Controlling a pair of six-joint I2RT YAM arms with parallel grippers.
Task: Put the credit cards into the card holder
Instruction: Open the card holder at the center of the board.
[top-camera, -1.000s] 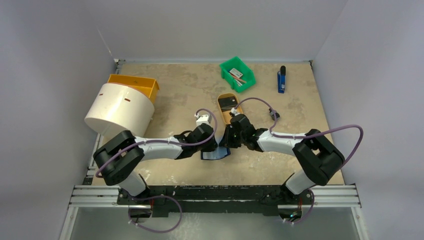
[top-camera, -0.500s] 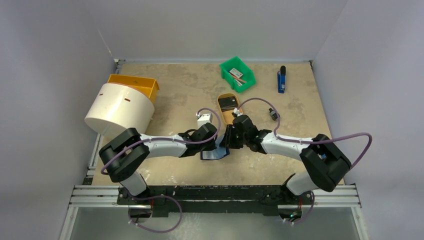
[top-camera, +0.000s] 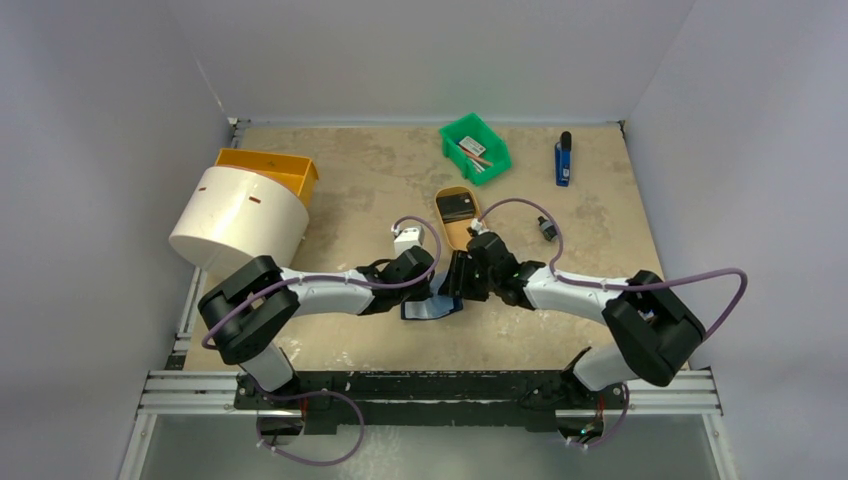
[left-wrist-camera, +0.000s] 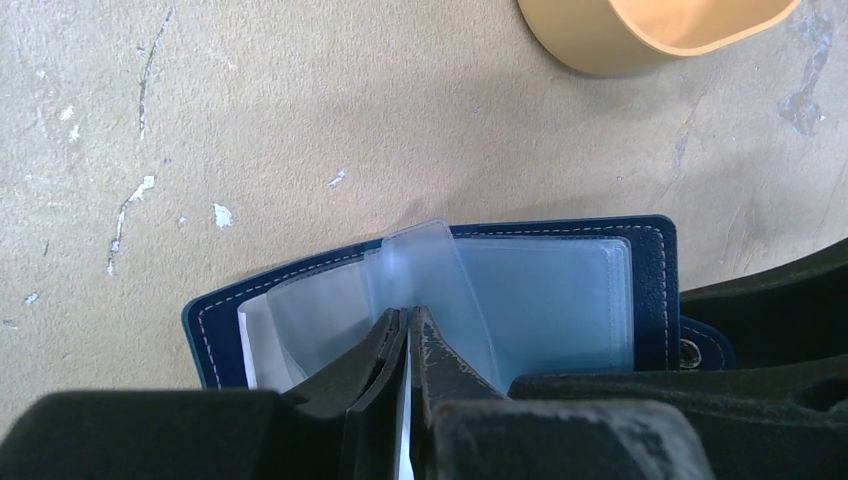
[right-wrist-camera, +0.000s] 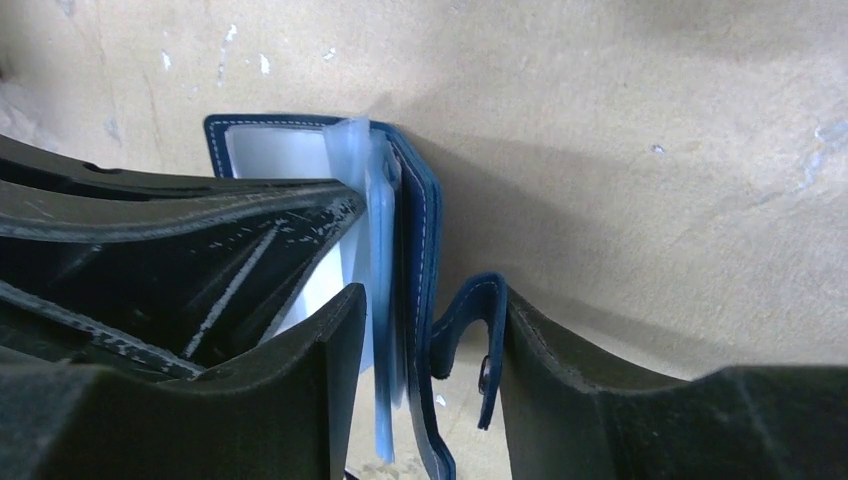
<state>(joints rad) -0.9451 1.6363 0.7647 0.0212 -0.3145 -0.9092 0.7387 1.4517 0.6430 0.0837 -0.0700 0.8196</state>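
The navy card holder (top-camera: 428, 309) lies open on the table between my two grippers. In the left wrist view its clear sleeves (left-wrist-camera: 530, 300) fan out over the blue cover (left-wrist-camera: 655, 290). My left gripper (left-wrist-camera: 409, 316) is shut, pinching one raised clear sleeve (left-wrist-camera: 425, 265) at the spine. My right gripper (right-wrist-camera: 425, 335) is open around the right cover (right-wrist-camera: 418, 240) and its snap tab (right-wrist-camera: 490, 335). In the top view the left gripper (top-camera: 432, 291) and the right gripper (top-camera: 455, 291) almost touch. I cannot make out any loose credit card.
A tan oval tray (top-camera: 462, 230) with a black block (top-camera: 456, 206) stands just behind the grippers; it also shows in the left wrist view (left-wrist-camera: 600, 45). A green bin (top-camera: 449, 135), a blue and black tool (top-camera: 564, 160), an orange bin (top-camera: 268, 165) and a white cylinder (top-camera: 240, 220) stand further off.
The left arm has shifted a little toward the card holder and the right arm away from it, the left elbow swinging right. The card holder stays in place and the left gripper has closed further, while the right gripper has opened.
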